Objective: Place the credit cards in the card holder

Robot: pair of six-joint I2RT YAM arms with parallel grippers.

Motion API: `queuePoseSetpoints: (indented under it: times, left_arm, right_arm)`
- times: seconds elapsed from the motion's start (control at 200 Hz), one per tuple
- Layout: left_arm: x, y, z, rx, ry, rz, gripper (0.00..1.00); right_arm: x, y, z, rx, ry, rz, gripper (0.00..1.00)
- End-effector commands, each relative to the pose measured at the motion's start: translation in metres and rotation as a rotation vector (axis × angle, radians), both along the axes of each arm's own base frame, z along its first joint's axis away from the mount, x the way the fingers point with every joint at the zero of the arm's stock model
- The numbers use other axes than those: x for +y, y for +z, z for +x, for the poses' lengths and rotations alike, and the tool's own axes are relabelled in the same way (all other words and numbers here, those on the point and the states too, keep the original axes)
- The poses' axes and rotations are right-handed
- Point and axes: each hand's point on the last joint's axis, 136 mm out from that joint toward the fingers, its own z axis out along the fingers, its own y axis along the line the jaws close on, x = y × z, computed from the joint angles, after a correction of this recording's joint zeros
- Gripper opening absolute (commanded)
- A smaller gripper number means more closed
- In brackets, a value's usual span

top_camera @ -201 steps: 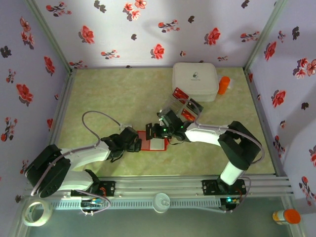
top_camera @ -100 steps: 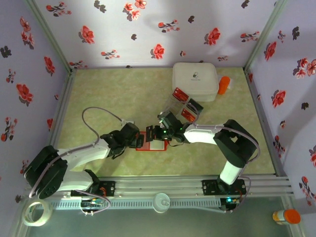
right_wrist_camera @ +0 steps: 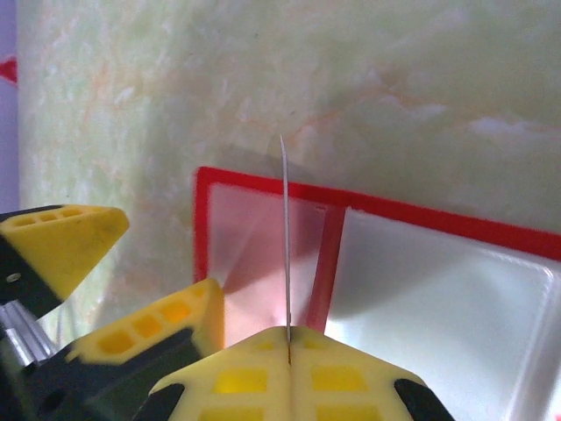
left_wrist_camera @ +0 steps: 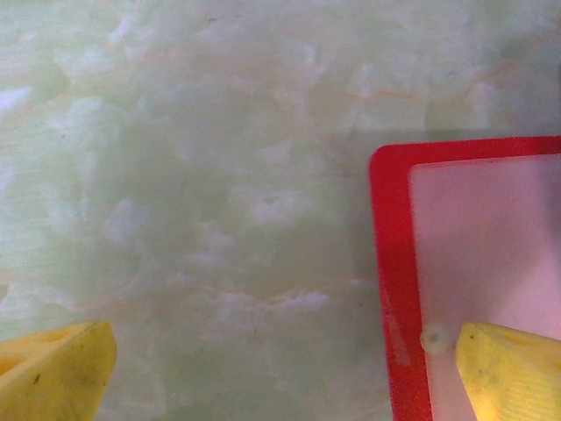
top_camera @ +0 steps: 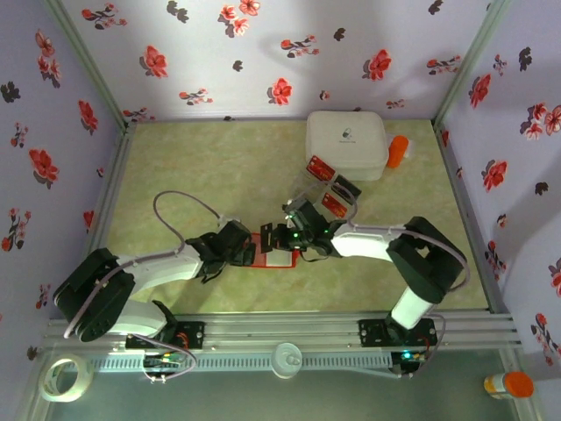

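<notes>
The red card holder lies open and flat on the table, its pale pockets facing up. My right gripper is shut on a thin credit card, seen edge-on and held upright over the holder's left pocket. My left gripper is open and straddles the holder's left edge. One of its fingertips is on the pinkish pocket and the other is over bare table. More red and dark credit cards sit in the clear tray behind the holder.
A white square box stands at the back right with an orange item beside it. The clear compartment tray sits just behind my right gripper. Both arms meet at the holder, and walls enclose the table.
My left gripper has moved only slightly at the holder's left edge. My right gripper, with the card in it, has shifted slightly over the holder.
</notes>
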Motion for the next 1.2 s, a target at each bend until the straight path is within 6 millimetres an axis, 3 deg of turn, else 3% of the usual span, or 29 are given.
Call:
queuePoseSetpoints:
  times: [0.0, 0.23, 0.62, 1.195]
  left_arm:
    - [0.011, -0.008, -0.003, 0.002, 0.019, 0.032, 1.00]
    - [0.014, -0.011, -0.005, 0.006, 0.031, 0.029, 1.00]
    - [0.015, -0.012, -0.006, 0.009, 0.036, 0.028, 1.00]
    - [0.014, -0.011, -0.006, 0.005, 0.035, 0.023, 1.00]
  right_arm:
    - [-0.016, 0.012, 0.002, -0.040, -0.042, -0.002, 0.00]
    - [-0.023, 0.012, 0.001, -0.069, -0.095, 0.068, 0.00]
    - [-0.019, 0.009, 0.004, -0.100, -0.119, 0.130, 0.00]
    - [-0.017, -0.017, -0.001, -0.073, -0.131, 0.112, 0.00]
